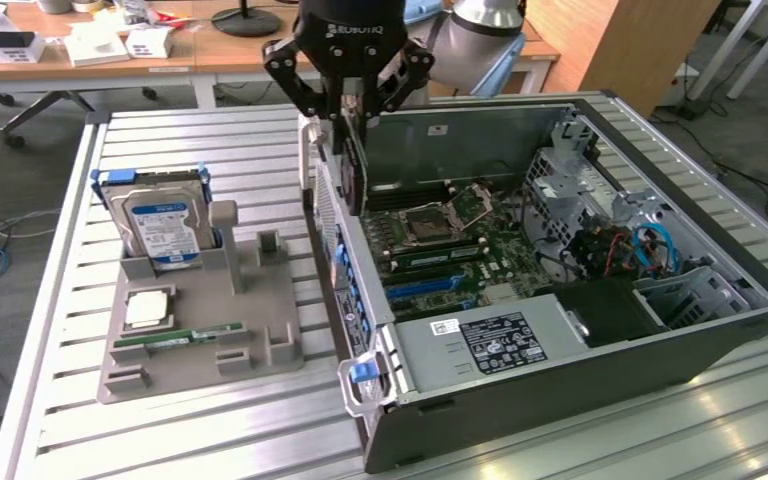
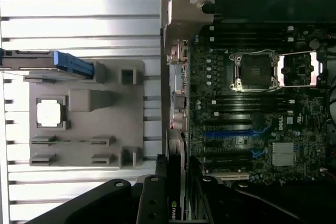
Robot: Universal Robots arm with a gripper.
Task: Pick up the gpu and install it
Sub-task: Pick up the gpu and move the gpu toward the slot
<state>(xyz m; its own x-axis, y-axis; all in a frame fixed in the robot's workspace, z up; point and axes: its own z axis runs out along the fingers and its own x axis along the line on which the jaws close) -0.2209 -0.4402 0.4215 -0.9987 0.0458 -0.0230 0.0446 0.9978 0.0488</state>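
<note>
The gpu (image 1: pixel 349 175) hangs upright, a thin dark card seen edge-on, over the rear wall of the open computer case (image 1: pixel 704 340). My gripper (image 1: pixel 351 108) is shut on its upper end. In the wrist view the gpu (image 2: pixel 177 174) runs out from between my black fingers (image 2: pixel 151 203), edge-on, above the line where the case wall meets the motherboard (image 2: pixel 252 103). The blue expansion slots (image 2: pixel 231 132) lie just to the motherboard side of the card, and the card is still well above them.
A grey holder (image 1: pixel 264 330) beside the case carries a blue-labelled hard drive (image 1: pixel 164 225), a square processor (image 1: pixel 148 310) and a green memory stick (image 1: pixel 177 337). The case holds a power supply (image 1: pixel 491 345) and drive cages (image 1: pixel 584 170). Everything stands on a slatted metal table (image 1: pixel 64 430).
</note>
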